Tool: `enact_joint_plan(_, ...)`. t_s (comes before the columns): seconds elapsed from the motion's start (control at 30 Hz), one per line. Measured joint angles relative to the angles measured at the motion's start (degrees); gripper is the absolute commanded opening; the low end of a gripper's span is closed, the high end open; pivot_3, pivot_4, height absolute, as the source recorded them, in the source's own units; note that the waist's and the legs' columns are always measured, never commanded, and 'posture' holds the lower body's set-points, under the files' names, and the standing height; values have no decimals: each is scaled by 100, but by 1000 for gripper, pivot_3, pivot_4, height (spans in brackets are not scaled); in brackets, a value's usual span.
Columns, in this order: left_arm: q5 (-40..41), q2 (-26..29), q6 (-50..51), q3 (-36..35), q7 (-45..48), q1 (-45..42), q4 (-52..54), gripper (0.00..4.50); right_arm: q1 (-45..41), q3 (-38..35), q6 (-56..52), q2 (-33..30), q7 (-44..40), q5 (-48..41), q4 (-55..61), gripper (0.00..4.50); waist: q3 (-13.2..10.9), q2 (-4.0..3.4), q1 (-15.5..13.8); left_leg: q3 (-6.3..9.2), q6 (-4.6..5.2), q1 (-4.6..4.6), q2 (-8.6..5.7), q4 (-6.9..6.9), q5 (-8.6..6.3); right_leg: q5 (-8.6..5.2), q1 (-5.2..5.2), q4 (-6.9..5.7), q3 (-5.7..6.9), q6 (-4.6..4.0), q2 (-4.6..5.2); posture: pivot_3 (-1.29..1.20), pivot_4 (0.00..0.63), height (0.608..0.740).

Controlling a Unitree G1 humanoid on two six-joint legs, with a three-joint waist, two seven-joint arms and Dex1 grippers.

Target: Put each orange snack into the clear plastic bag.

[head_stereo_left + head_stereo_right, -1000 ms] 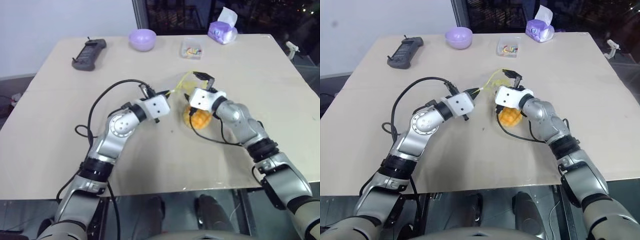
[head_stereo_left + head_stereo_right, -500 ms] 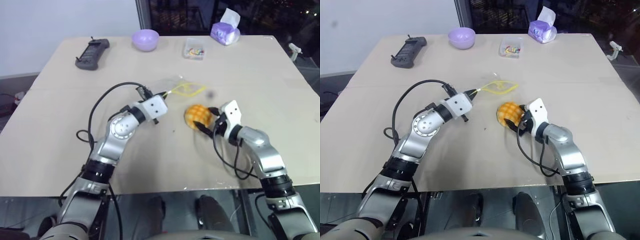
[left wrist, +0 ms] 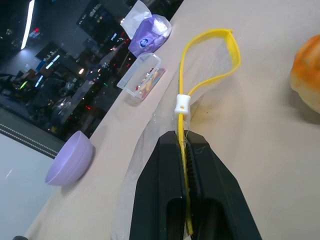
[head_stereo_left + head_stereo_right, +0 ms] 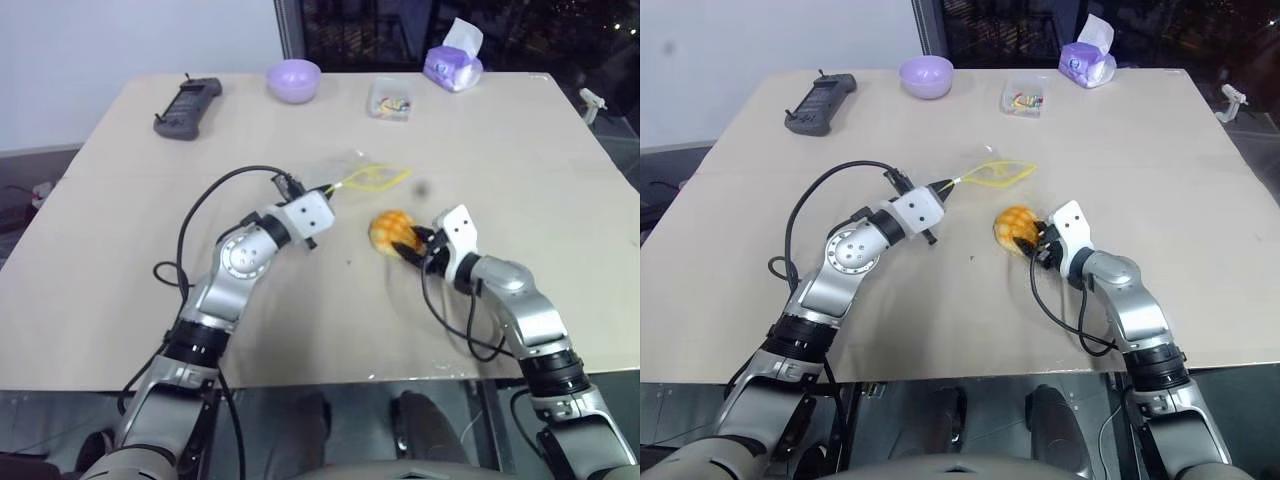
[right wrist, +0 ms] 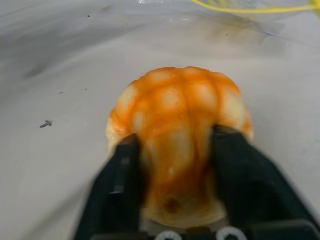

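Orange snack (image 4: 391, 229) between right gripper (image 4: 412, 243) fingers, apparently squeezed, near clear plastic bag (image 4: 362, 178).

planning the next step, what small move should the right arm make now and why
Probably lift the orange snack off the table and carry it toward the clear plastic bag. The right gripper has it between its fingers, and the left gripper pinches the bag's yellow seal strip, its mouth looped open beside the snack.

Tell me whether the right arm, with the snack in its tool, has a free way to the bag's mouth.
Probably yes. The right tool grips the orange snack, the left tool pinches the clear plastic bag at its yellow seal, and bare table lies between them.
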State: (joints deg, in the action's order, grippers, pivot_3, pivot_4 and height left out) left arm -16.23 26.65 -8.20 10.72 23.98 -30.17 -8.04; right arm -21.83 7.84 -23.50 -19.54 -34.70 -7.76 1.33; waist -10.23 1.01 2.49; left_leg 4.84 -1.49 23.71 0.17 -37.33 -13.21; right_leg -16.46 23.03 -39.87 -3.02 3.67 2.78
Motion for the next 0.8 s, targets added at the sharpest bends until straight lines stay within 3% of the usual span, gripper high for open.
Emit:
enact_joint_plan(0.3, -9, -32, -34, 10, -9, 19, -1, 0, -26, -172, -349, -621, -645, -416, 169, 729, 0, 0, -34, 7, 0, 2, -2, -3, 0, 0, -6, 5, 8, 0, 1, 0, 150, 740)
enact_joint_plan(0.5, -40, -79, -179, 113, 0, 60, -1, 0, -488, -652, -793, -672, -749, -1017, 267, 729, -1, -1, -3, 7, 0, 1, 0, -3, 0, 0, -6, 3, 7, 0, 0, 0, 150, 740)
enact_joint_plan(0.8, -72, -66, -373, 135, 13, 108, -1, 0, -812, -664, -1002, -517, -674, -1252, 224, 729, -1, -1, -19, 8, 0, 4, -2, -4, 0, 0, -6, 5, 9, 0, 3, 0, 150, 740)
